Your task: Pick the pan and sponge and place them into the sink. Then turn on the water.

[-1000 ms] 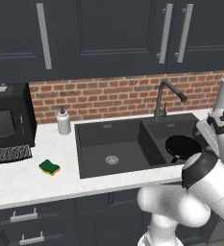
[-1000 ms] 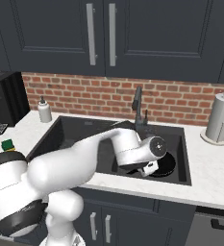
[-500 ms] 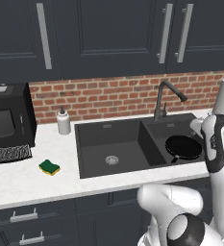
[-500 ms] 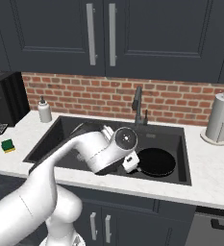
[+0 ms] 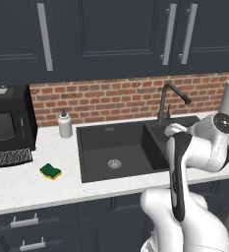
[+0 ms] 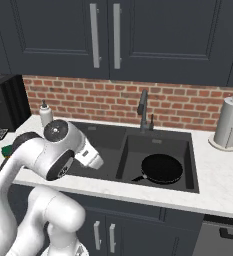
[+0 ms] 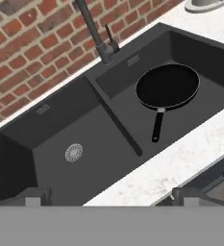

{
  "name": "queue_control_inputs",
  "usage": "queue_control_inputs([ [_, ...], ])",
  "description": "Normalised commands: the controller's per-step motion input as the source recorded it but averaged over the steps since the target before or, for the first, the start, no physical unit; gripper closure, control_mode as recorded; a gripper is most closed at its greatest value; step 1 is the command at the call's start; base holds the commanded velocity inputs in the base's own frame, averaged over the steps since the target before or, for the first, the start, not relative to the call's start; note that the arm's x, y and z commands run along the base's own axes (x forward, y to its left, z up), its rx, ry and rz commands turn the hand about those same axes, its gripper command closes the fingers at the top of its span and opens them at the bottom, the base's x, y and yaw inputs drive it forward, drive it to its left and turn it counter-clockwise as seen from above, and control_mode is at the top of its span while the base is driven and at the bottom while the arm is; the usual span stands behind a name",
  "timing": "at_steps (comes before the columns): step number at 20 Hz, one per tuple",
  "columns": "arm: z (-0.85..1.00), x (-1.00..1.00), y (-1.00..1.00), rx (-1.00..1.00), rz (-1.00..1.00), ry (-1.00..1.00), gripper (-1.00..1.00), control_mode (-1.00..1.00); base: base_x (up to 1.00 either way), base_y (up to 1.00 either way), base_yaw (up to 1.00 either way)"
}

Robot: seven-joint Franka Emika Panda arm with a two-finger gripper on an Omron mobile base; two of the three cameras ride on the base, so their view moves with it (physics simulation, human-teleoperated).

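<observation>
The black pan (image 7: 167,85) lies flat in the smaller right basin of the dark sink (image 7: 51,120), its handle (image 7: 156,126) pointing at the front rim. The right base view shows the pan (image 6: 161,168) there too. My gripper (image 7: 112,197) hangs open and empty above the sink's front edge, well clear of the pan, over the divider between the basins. The green and yellow sponge (image 5: 50,171) rests on the white counter left of the sink (image 5: 106,133). The gooseneck faucet (image 7: 95,33) stands behind the divider, with no water running.
A white soap dispenser (image 5: 65,124) stands at the sink's back left corner. A black coffee machine (image 5: 8,120) sits at the far left by the brick wall. A paper towel roll (image 6: 228,122) stands on the counter at the right. My own arm (image 5: 185,162) blocks the right basin in the left base view.
My hand has drawn back from the pan and swung left and up over the sink's front edge. The pan stays in the right basin, and the jaws stay open.
</observation>
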Motion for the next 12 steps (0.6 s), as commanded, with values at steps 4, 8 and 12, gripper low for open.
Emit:
queue_control_inputs([
  [4, 0.38, -0.19, 0.94, -0.23, 0.13, 0.01, -1.00, -1.00, 0.00, 0.00, 0.00],
  [8, 0.30, -0.10, 0.85, -0.18, 0.25, 0.04, -1.00, -1.00, 0.00, 0.00, 0.00],
  [12, 0.24, 0.00, 0.85, -0.19, 0.33, 0.14, -1.00, -1.00, 0.00, 0.00, 0.00],
])
